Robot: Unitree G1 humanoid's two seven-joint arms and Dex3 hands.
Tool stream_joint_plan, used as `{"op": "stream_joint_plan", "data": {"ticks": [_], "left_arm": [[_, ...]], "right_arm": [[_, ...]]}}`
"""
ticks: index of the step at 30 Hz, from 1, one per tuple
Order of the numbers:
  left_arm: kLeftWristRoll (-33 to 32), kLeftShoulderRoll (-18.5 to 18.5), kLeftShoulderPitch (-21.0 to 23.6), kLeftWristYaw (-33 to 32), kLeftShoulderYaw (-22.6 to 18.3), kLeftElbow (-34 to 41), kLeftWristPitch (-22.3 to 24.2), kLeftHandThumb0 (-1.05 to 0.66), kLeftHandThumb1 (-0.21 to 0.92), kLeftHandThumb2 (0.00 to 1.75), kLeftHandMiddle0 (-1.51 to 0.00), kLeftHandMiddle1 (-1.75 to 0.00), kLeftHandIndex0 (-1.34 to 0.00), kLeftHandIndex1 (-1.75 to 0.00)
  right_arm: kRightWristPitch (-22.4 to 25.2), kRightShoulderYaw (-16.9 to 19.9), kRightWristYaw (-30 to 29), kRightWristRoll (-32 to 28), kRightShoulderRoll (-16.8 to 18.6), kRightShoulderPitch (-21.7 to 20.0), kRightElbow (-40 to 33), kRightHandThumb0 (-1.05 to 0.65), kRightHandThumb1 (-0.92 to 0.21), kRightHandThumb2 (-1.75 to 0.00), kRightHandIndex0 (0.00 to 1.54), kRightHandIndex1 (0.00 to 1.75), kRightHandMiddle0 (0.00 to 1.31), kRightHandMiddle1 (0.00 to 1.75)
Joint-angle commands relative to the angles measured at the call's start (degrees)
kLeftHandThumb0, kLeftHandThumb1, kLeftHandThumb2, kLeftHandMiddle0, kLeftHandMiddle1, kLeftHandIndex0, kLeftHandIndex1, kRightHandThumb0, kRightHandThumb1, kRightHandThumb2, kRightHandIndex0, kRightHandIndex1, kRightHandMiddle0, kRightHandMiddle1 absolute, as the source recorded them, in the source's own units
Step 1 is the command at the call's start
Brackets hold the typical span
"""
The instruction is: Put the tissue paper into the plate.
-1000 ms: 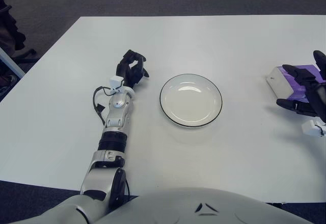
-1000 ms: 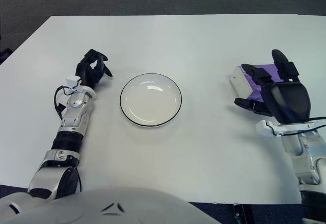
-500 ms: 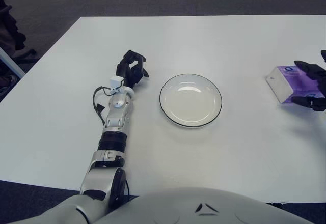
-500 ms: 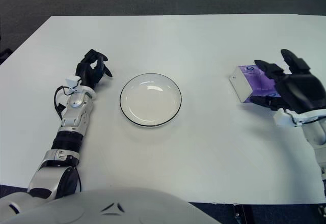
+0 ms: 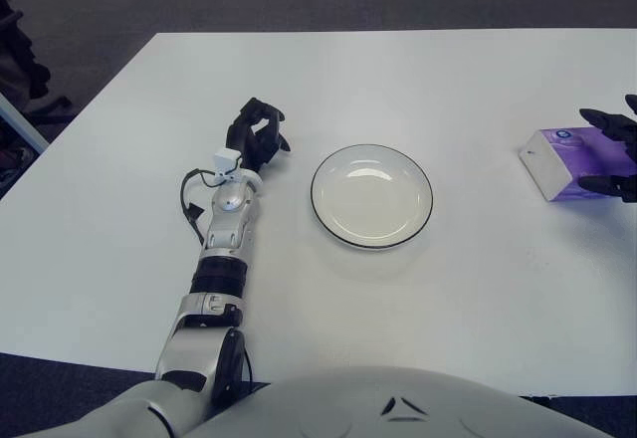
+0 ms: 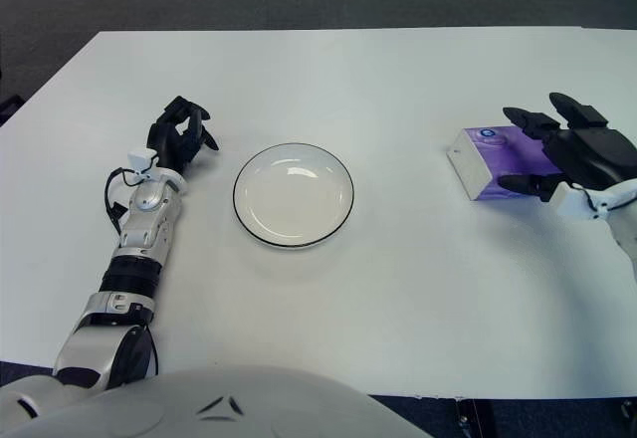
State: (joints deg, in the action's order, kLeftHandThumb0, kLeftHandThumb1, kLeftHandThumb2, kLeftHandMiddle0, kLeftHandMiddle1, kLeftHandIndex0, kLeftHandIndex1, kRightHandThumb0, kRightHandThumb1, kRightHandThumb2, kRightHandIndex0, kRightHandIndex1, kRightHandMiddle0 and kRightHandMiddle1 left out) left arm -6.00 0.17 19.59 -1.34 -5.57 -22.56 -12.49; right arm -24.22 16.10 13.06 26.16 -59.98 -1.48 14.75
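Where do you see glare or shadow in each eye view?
Left eye view: pale glare streaks on the round white black-rimmed plate. Right eye view: the same streaks near the plate's far rim, and a soft shadow beneath the right hand beside the purple and white tissue pack.

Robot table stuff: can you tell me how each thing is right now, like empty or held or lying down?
Plate: empty, flat on the table.
Tissue pack: lying on the table, right of the plate, not lifted.
Right hand: fingers spread around the pack's right end.
Left hand: resting on the table left of the plate, fingers curled, holding nothing.
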Motion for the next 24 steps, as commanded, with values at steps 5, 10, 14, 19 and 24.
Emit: {"op": "stream_joint_plan", "data": {"ticks": [5, 10, 14, 19, 24], "left_arm": [[0.76, -1.62, -8.33, -0.17, 0.27, -4.53, -0.87, -0.26, 0.92, 0.43, -0.93, -1.75, -0.65, -1.75], [0.79, -1.54, -8.42, -0.14, 0.26, -4.49, -0.99, -0.26, 0.92, 0.43, -0.93, -1.75, -0.65, -1.75], [0.76, -1.5, -8.52, -0.1, 0.27, -4.43, -1.11, -0.26, 0.92, 0.43, -0.94, -1.75, -0.65, -1.75], [0.8, -1.46, -8.57, -0.07, 0.29, -4.5, -1.3, -0.26, 0.92, 0.42, -0.94, -1.75, -0.65, -1.75], [0.91, -1.47, -8.63, -0.13, 0.36, -4.51, -1.43, -0.26, 0.92, 0.42, -0.94, -1.75, -0.65, -1.75]], "right_arm": [[4.18, -3.56, 7.38, -2.68, -1.48, -5.16, 2.41, -1.05, -0.92, -0.52, 0.09, 0.0, 0.13, 0.0], [4.3, -8.58, 8.92, -0.23, -1.59, -11.68, 9.28, -1.05, -0.92, -0.5, 0.06, 0.0, 0.09, 0.0], [2.95, -11.97, 9.05, 0.84, -0.87, -16.09, 15.07, -1.05, -0.92, -0.47, 0.05, 0.0, 0.08, 0.0], [0.93, -14.76, 9.66, 0.79, -0.68, -18.94, 18.8, -1.05, -0.92, -0.41, 0.05, 0.0, 0.07, 0.0], [-0.96, -18.22, 10.85, 1.52, -0.02, -21.94, 22.71, -1.05, -0.92, -0.36, 0.04, 0.0, 0.07, 0.0]]}}
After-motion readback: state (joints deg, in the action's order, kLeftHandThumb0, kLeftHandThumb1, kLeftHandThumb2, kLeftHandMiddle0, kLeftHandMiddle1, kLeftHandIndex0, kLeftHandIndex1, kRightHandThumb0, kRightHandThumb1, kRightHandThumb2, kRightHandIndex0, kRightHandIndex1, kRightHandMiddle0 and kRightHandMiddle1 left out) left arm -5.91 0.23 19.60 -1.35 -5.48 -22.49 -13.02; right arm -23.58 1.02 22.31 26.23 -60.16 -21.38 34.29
